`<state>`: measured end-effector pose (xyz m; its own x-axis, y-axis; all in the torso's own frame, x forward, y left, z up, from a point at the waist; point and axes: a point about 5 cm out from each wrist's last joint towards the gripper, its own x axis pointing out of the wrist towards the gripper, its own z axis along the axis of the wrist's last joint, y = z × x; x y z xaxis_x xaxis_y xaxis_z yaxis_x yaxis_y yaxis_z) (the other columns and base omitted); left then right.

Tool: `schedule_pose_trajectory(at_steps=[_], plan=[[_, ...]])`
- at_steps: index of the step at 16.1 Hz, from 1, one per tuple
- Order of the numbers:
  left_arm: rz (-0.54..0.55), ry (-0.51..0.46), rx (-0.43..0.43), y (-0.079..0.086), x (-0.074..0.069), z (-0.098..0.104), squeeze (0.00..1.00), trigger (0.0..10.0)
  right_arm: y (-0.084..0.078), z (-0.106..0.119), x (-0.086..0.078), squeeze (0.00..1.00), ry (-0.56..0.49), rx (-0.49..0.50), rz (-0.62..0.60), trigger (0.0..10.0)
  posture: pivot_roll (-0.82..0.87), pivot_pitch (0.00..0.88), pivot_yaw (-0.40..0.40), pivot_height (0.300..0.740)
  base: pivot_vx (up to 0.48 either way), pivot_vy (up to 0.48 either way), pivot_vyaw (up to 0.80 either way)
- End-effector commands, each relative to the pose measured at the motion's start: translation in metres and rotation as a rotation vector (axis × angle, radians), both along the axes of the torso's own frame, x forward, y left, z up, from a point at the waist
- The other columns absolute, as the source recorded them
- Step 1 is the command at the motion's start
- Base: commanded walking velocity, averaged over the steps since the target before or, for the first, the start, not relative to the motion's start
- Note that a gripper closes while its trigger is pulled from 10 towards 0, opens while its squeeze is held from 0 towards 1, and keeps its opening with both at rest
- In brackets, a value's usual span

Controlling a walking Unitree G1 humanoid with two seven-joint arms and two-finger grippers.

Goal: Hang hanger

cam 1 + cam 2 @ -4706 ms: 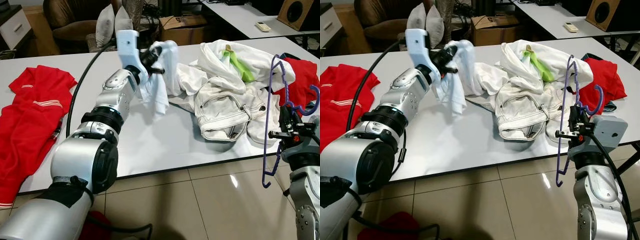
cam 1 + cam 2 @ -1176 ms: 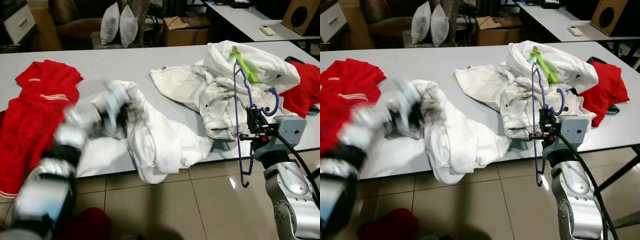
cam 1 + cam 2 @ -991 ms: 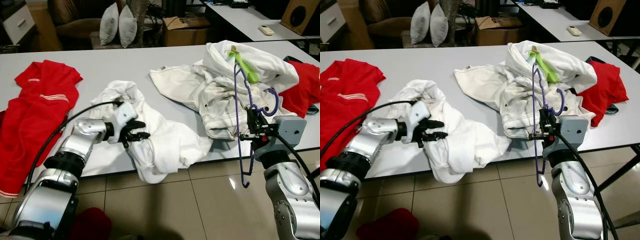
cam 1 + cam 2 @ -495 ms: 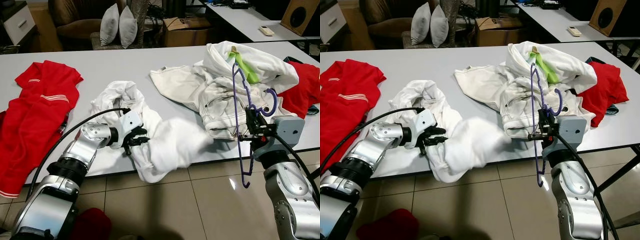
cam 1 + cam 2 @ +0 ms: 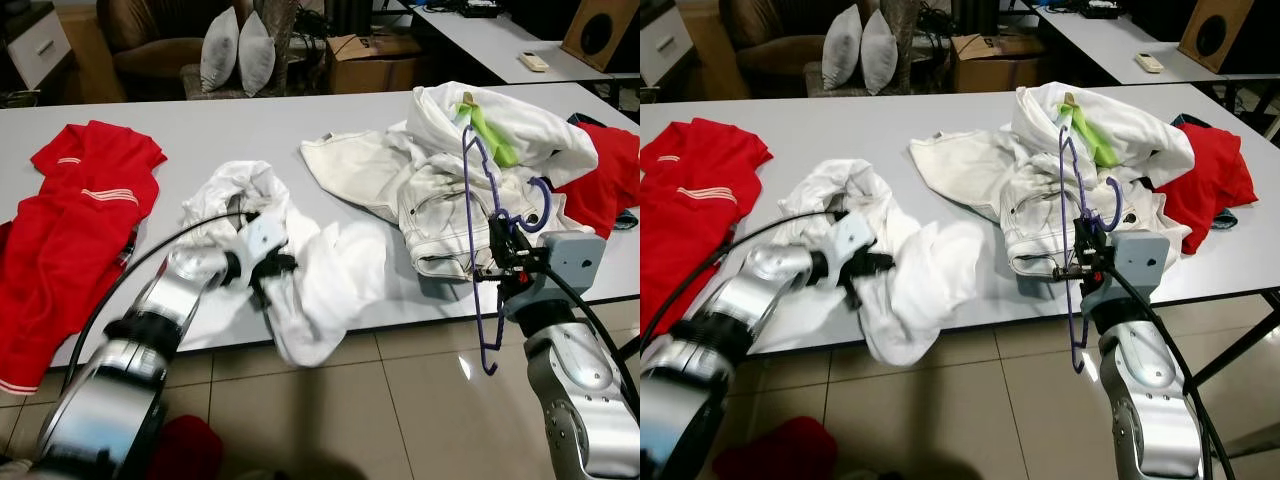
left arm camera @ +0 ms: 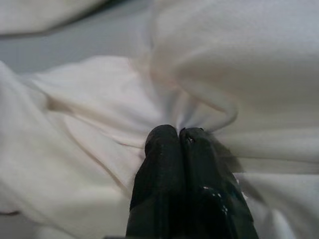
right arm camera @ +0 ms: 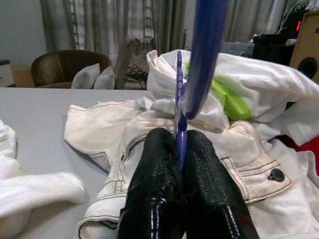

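Observation:
A purple plastic hanger (image 5: pixel 478 250) stands upright at the table's front right edge, with my right gripper (image 5: pixel 497 258) shut on it; in the right wrist view the fingers (image 7: pixel 159 184) pinch the purple hanger bar (image 7: pixel 180 124). My left gripper (image 5: pixel 272 272) is shut on a white garment (image 5: pixel 325 275) that lies crumpled at the front of the white table (image 5: pixel 250 130) and droops over its edge. In the left wrist view the closed fingertips (image 6: pixel 179 142) pinch a fold of the white cloth (image 6: pixel 224 74).
A heap of white clothes with a green strip (image 5: pixel 470 160) lies behind the hanger. A red shirt (image 5: pixel 70 230) covers the table's left end and a red garment (image 5: pixel 610 170) lies at the far right. Cushions (image 5: pixel 235 50) and a cardboard box (image 5: pixel 370 60) stand beyond the table.
My left gripper has tugged the white garment slightly toward the table's centre, and the cloth has bunched up. The right gripper and hanger have hardly moved.

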<state>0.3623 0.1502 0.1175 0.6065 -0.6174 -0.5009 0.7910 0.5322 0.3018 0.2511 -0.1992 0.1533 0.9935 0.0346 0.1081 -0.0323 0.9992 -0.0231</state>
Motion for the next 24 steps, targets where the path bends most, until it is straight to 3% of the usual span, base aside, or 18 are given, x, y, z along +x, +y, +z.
schedule_pose_trajectory(at_steps=[1,4,6,7,8,9,10,11,14,16,18,19,20,21,23,24], plan=[[0.036,-0.078,0.035,-0.001,0.010,0.012,0.00,0.0,-0.005,0.000,0.002,0.00,0.010,-0.019,-0.019,10.0,-0.23,0.000,0.046,0.740,0.000,0.000,0.00],[0.187,-0.264,0.123,0.010,0.031,0.041,0.00,0.0,-0.004,-0.001,-0.001,0.00,0.010,-0.018,-0.036,10.0,-0.26,0.000,0.068,0.740,0.000,0.000,0.00],[0.252,-0.337,0.115,0.021,0.036,0.053,0.00,0.0,-0.005,-0.001,-0.003,0.00,0.008,-0.017,-0.045,10.0,-0.28,0.000,0.071,0.740,0.000,0.000,0.00],[0.250,-0.360,0.090,0.022,0.037,0.058,0.00,1.5,-0.006,0.000,-0.004,0.00,0.007,-0.018,-0.046,10.0,-0.28,0.000,0.071,0.740,0.000,0.000,0.00],[0.242,-0.348,-0.028,0.019,0.037,0.064,0.00,10.0,-0.008,0.001,-0.005,0.00,0.007,-0.021,-0.049,10.0,-0.28,0.000,0.062,0.740,0.000,0.000,0.00],[0.237,-0.338,-0.089,0.018,0.037,0.067,0.00,10.0,-0.010,0.001,-0.005,0.00,0.008,-0.022,-0.052,10.0,-0.28,0.000,0.062,0.740,0.000,0.000,0.00],[0.240,-0.333,-0.090,0.021,0.037,0.066,0.27,10.0,-0.013,0.000,-0.006,0.00,0.014,-0.022,-0.058,10.0,-0.26,0.000,0.048,0.740,0.000,0.000,0.00],[0.263,-0.339,-0.041,0.026,0.036,0.063,1.00,10.0,-0.013,-0.001,-0.006,0.00,0.022,-0.022,-0.059,10.0,-0.26,0.000,0.042,0.740,0.000,0.000,0.00],[0.373,-0.355,0.069,0.048,0.037,0.060,1.00,10.0,-0.008,-0.004,-0.004,0.00,0.043,-0.022,-0.042,10.0,-0.25,0.000,0.032,0.740,0.000,0.000,0.00],[0.356,-0.301,-0.080,0.047,0.036,0.065,1.00,10.0,-0.004,-0.004,-0.004,0.00,0.044,-0.018,-0.028,10.0,-0.26,0.000,0.028,0.740,0.000,0.000,0.00],[0.204,-0.237,-0.285,0.032,0.034,0.075,1.00,10.0,-0.006,-0.003,-0.003,0.00,0.045,-0.019,-0.028,10.0,-0.26,0.000,0.030,0.740,0.000,0.000,0.00],[0.128,-0.226,-0.324,0.026,0.032,0.078,1.00,10.0,-0.007,-0.002,-0.002,0.00,0.043,-0.019,-0.029,10.0,-0.26,0.000,0.029,0.740,0.000,0.000,0.00],[0.045,-0.207,-0.345,0.021,0.029,0.079,1.00,10.0,-0.008,-0.002,-0.002,0.00,0.043,-0.019,-0.030,10.0,-0.26,0.000,0.029,0.740,0.000,0.000,0.00],[-0.127,-0.128,-0.297,0.009,0.018,0.067,1.00,10.0,-0.008,-0.003,-0.002,0.00,0.043,-0.017,-0.031,10.0,-0.24,0.000,0.035,0.740,0.000,0.000,0.00],[-0.210,-0.053,-0.243,0.004,0.009,0.051,0.97,10.0,-0.006,-0.004,-0.002,0.00,0.044,-0.014,-0.031,10.0,-0.24,0.000,0.038,0.740,0.000,0.000,0.00],[-0.266,-0.001,-0.183,-0.002,0.000,0.032,0.00,10.0,-0.003,-0.006,-0.003,0.00,0.048,-0.008,-0.028,10.0,-0.24,0.000,0.037,0.740,0.000,0.000,0.00]])
